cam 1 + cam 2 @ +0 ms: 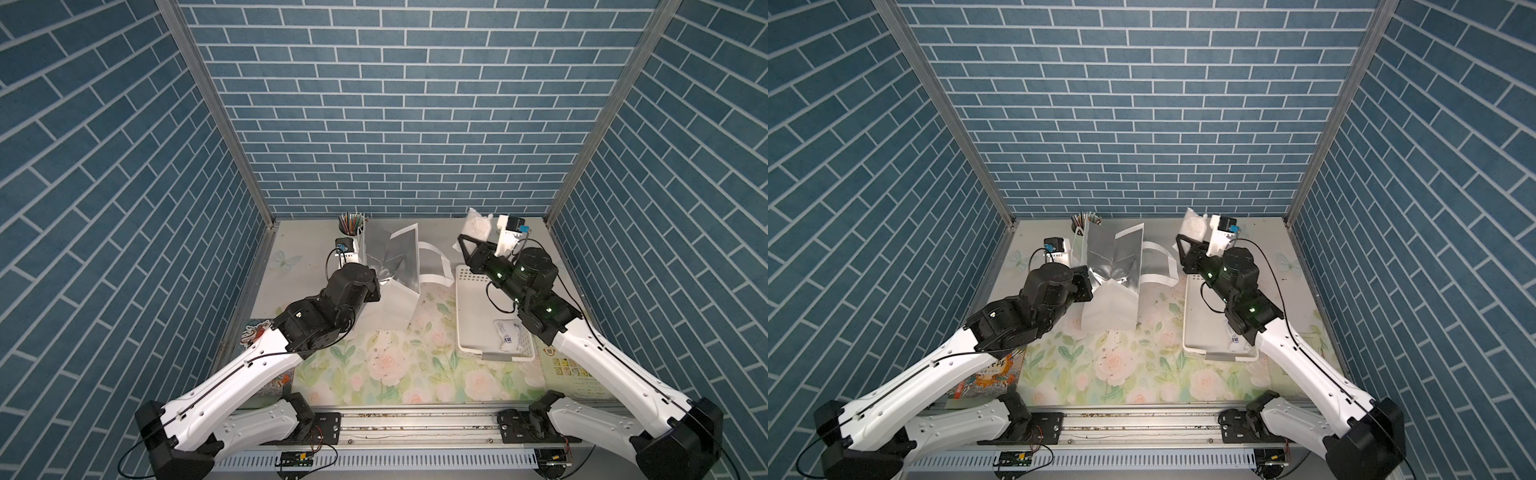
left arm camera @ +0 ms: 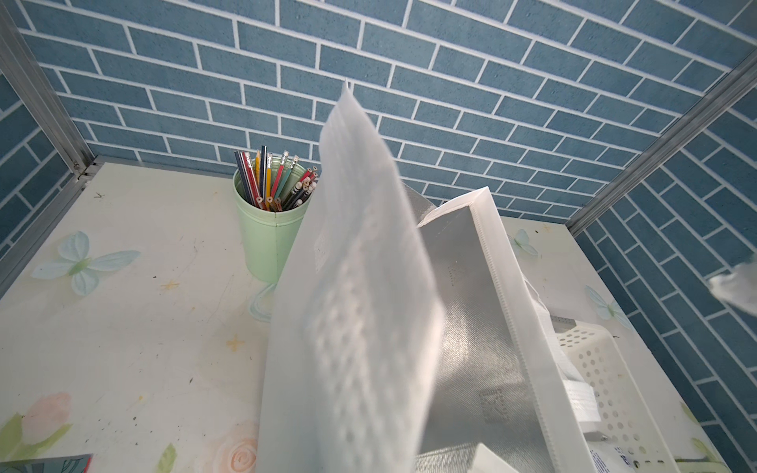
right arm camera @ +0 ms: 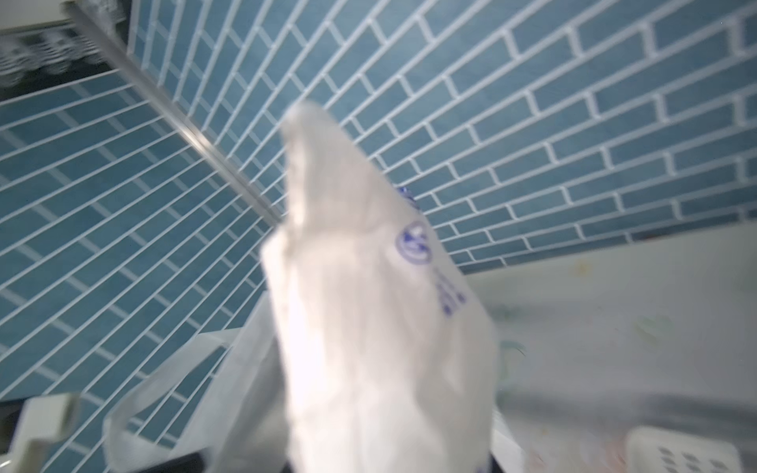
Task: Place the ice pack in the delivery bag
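Grip: pinched ice pack [image 1: 478,226] in right gripper [image 1: 467,241], delivery bag [image 1: 395,299] at its left; clamped left gripper [image 1: 376,284] on bag's wall.

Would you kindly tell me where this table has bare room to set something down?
Free: the floral tabletop in front of the white foil-lined delivery bag, left of the white perforated plastic basket; also beside the green pencil cup. Crowded: between bag and basket.
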You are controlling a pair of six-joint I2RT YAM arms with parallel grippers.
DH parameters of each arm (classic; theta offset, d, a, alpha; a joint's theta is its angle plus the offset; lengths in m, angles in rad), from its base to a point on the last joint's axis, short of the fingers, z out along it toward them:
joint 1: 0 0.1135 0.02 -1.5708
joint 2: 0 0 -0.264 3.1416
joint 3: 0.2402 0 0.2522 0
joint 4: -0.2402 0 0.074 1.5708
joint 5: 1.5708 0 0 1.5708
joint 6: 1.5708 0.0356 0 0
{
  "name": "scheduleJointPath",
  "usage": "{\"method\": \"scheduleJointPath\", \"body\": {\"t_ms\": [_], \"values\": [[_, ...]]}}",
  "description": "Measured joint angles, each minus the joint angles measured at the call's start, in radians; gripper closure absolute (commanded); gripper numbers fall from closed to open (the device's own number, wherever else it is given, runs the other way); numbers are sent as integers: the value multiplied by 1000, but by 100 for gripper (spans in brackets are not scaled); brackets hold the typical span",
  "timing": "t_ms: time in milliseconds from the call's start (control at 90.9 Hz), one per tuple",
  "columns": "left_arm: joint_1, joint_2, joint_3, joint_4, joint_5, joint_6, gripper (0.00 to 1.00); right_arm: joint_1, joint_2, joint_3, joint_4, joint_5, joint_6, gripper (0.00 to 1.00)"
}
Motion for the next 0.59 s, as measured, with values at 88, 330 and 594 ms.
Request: {"method": "scheduleJointPath", "body": {"t_ms": [88,330,594], "values": [[0,-5,-2,3,9,0,100,84,117,206,-85,-71,-105,100],[0,-11,-6,10,28,-1,100,159,441,510,-416,-127,-257,100],[0,-11,-6,15,37,-5,100,185,596,565,-700,-119,-335,100]]}}
